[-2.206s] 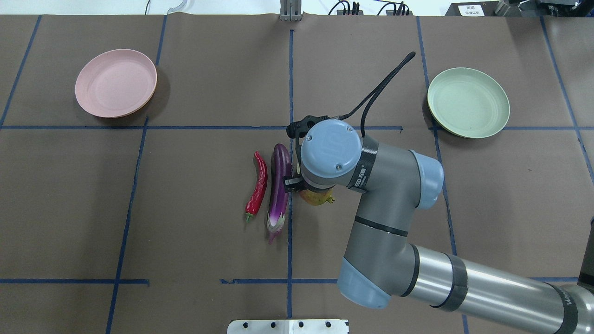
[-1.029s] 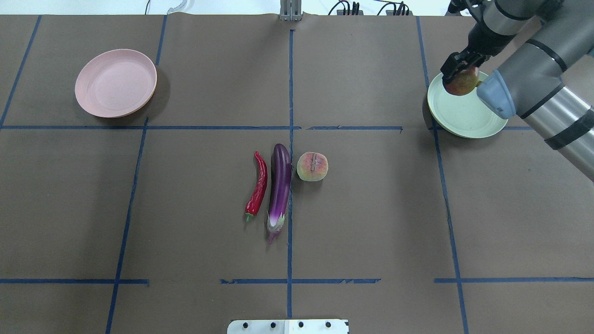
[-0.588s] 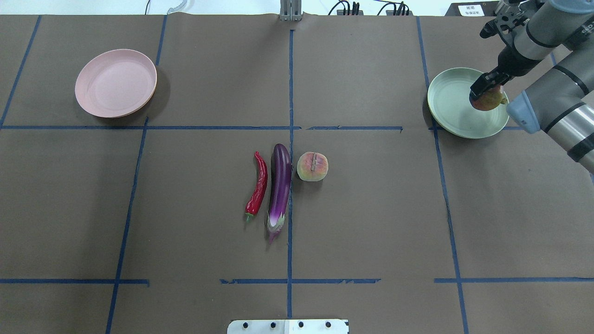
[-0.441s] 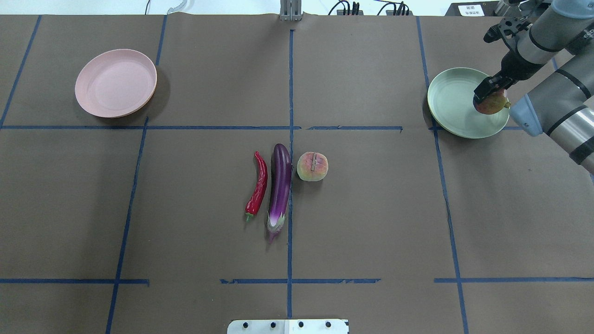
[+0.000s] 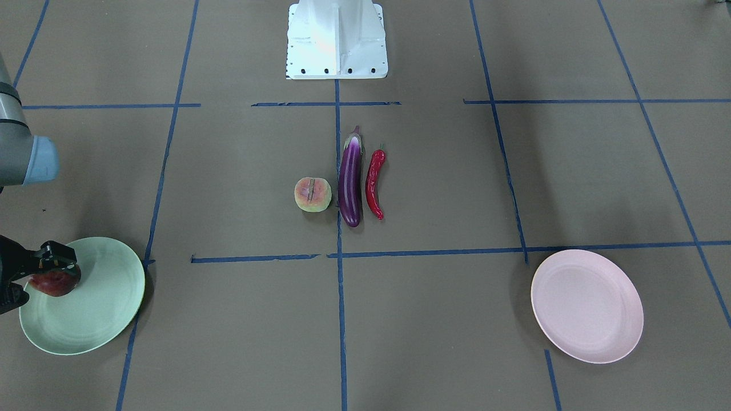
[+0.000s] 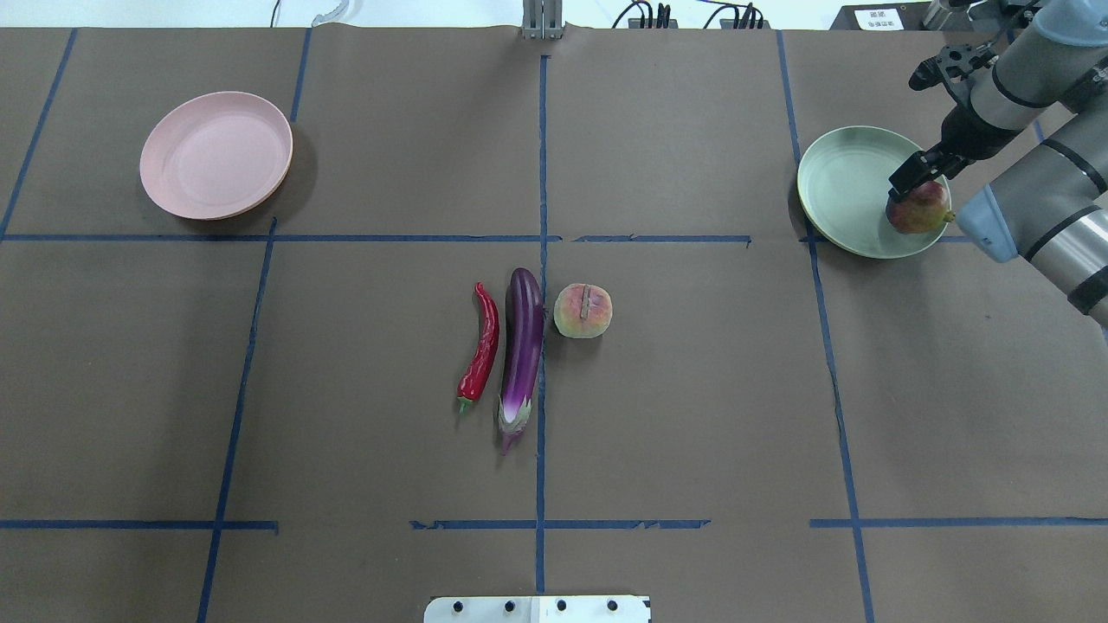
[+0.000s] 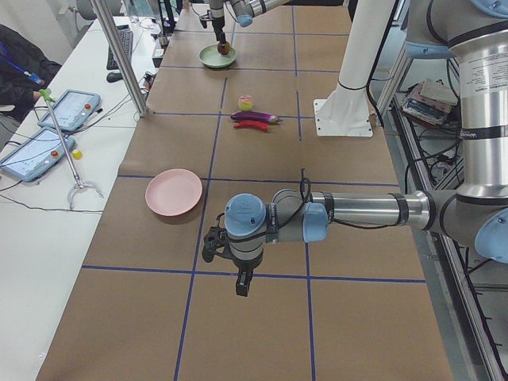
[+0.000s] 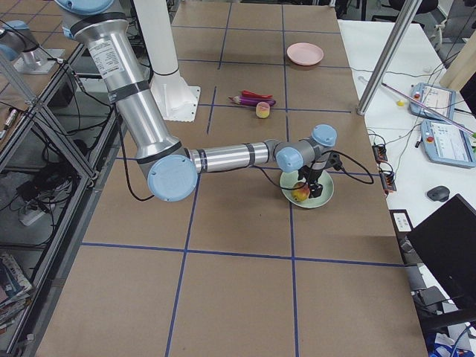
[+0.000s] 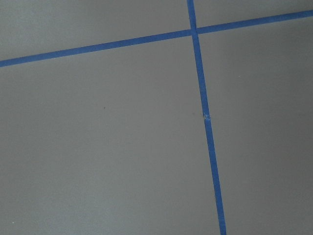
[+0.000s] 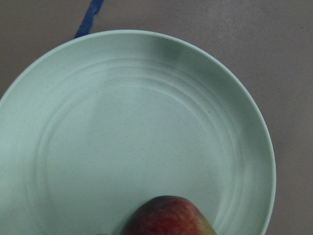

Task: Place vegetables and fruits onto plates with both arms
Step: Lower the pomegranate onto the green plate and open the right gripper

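The dark red-yellow pomegranate (image 6: 919, 209) is at the right side of the mint green plate (image 6: 844, 186), between the fingers of my right gripper (image 6: 911, 177), which is opening to release it just at the plate's surface. In the right wrist view the pomegranate (image 10: 168, 218) sits at the bottom edge over the plate (image 10: 122, 122). The peach (image 6: 582, 311), the purple eggplant (image 6: 522, 346) and the red chili (image 6: 481, 342) lie side by side at the table's centre. The pink plate (image 6: 216, 156) is bare. My left gripper (image 7: 240, 284) shows only in the exterior left view, over bare table; I cannot tell its state.
The white base block (image 5: 337, 40) stands at the robot's edge of the table. Blue tape lines (image 6: 541, 173) divide the brown table cover. Tablets and cables lie on a side bench (image 7: 48, 135) beyond the table's far edge.
My right arm lifted the pomegranate from beside the peach, carried it to the green plate and lowered it onto the plate's right side. The other produce has not moved.
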Motion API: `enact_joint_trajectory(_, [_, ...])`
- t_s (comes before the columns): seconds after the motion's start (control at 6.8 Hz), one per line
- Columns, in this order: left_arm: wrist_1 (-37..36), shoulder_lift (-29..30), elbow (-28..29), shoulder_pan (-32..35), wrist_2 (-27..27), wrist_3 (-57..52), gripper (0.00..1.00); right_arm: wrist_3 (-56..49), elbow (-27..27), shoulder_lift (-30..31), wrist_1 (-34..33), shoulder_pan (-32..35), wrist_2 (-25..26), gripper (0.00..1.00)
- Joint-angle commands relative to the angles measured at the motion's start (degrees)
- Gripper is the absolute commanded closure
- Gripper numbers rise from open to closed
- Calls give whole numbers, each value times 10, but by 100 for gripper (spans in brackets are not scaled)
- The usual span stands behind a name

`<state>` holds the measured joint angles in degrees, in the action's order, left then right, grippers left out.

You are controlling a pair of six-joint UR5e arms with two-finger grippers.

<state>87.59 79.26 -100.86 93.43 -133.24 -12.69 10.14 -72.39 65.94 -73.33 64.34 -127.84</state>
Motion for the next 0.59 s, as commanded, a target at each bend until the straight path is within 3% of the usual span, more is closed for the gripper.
enact_joint_trajectory(0.0, [-2,0,-4,0,0,-1,0,12,-18,-8,0,1,-1,0])
enact_joint_trajectory(0.44, [-3,-1,-4,0,0,-1,0,123,-95,-61,-4,-59,5,0])
